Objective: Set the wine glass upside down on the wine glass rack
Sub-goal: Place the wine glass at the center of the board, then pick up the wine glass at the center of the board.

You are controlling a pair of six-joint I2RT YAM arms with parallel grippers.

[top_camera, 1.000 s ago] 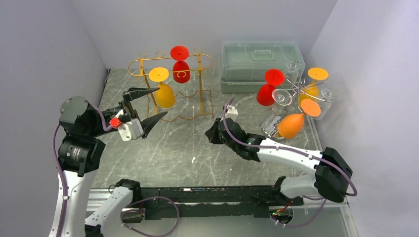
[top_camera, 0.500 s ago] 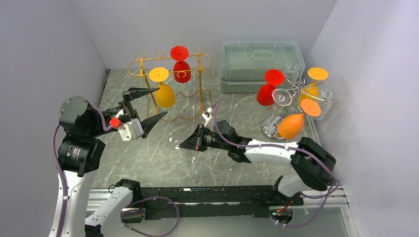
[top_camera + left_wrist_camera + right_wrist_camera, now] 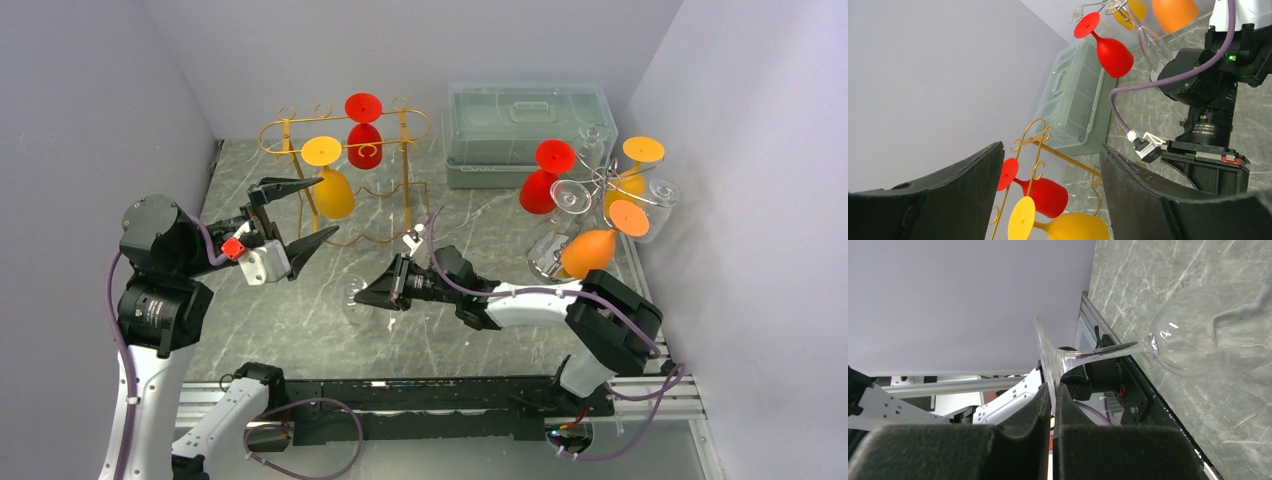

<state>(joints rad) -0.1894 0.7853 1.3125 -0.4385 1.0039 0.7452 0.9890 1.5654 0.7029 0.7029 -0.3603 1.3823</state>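
Right gripper (image 3: 1052,390) shut tight on thin foot of clear wine glass (image 3: 1208,335). Glass is upside down, low over table (image 3: 300,320), well apart from rack (image 3: 408,190). Left gripper (image 3: 328,207) wide open, empty. Danger: small pinch may slip, so glass may fall and break. May bump yellow glass (image 3: 335,195) on rack.

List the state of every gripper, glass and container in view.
Clear glass: held upside down, off the rack.
Right gripper: shut on its foot.
Left gripper: open, empty.
Red glass on rack: hanging upside down.
Yellow glass on rack: hanging upside down.
Box: lid on.
Other glasses: hanging upside down on second rack at right.
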